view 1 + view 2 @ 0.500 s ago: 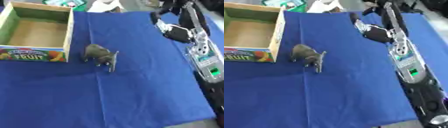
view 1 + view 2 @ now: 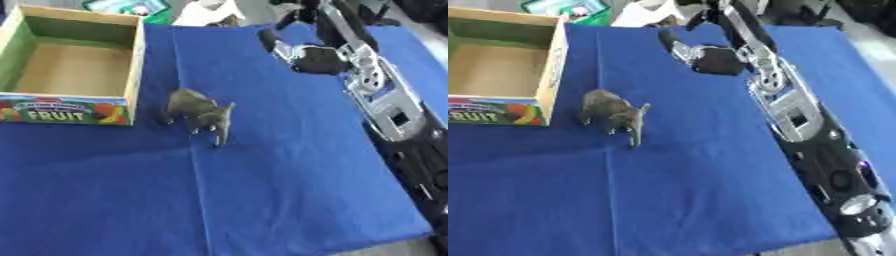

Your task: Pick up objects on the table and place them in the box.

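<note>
Bright, even light falls from above, and both views are soft throughout. The toy elephant (image 2: 200, 113) throws only a faint shadow on the blue cloth (image 2: 262, 190). Pale glare washes the far top edge.

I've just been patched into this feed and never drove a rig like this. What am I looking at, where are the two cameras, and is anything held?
Both pictures come from the two eyes of one camera in the robot's head, looking down at the table. The long black and silver limb on the right is its right arm, ending in the right hand, which holds nothing. The left hand is out of view. On the blue cloth stands a grey toy elephant, beside an empty wooden box labelled FRUIT. The elephant is not yet picked up.
</note>
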`<state>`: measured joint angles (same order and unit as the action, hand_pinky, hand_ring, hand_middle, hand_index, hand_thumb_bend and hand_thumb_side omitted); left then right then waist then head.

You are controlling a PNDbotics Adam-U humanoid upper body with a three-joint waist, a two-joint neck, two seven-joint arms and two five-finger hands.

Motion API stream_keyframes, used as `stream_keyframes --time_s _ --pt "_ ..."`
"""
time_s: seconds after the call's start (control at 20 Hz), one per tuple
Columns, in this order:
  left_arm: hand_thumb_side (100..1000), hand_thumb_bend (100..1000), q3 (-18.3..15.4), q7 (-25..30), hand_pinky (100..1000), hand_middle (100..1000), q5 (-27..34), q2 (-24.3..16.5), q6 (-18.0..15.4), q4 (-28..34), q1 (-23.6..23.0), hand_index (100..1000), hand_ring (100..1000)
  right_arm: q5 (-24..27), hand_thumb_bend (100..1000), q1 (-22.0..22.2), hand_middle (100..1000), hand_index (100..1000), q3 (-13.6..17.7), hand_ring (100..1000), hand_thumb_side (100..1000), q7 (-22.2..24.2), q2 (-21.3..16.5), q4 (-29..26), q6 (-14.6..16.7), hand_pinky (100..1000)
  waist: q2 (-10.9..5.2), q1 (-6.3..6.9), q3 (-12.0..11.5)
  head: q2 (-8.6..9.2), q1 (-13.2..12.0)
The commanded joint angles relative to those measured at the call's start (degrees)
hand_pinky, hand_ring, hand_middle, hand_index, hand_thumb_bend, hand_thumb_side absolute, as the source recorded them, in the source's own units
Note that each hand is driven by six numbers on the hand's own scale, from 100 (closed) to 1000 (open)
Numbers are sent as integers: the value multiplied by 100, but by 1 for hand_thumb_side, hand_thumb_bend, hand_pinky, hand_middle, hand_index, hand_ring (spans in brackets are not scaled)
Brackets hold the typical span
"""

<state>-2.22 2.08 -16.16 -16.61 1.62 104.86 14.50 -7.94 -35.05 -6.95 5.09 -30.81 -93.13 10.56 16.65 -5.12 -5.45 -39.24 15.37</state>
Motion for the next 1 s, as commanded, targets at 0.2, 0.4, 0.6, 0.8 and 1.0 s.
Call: stream_keyframes --time_s 0.2,0.4,0.6,0.8,1.0 --pt "624 247 24 30 597 488 19 -57 -12 100 30 648 489 -351 363 -422 816 903 -355 835 433 485 -57 555 131 614 -127 25 -14 -1 77" --pt "624 246 34 40 597 488 23 -55 -16 98 31 649 489 -753 385 -612 826 905 -570 849 456 793 89 957 256 631 -128 29 -25 9 122" --pt "624 246 36 41 597 488 25 -58 -18 98 34 649 489 -1303 406 -722 837 909 -667 867 470 937 228 1292 383 653 -130 33 -32 28 166" --pt "625 246 44 51 597 488 24 -57 -19 93 31 649 489 -1910 432 -823 851 915 -753 877 484 1099 304 1510 529 675 -133 32 -33 21 179" --pt "625 247 48 56 597 488 24 -57 -22 92 36 649 490 -2209 437 -877 850 916 -775 875 489 1147 379 1681 624 676 -132 37 -38 16 188"
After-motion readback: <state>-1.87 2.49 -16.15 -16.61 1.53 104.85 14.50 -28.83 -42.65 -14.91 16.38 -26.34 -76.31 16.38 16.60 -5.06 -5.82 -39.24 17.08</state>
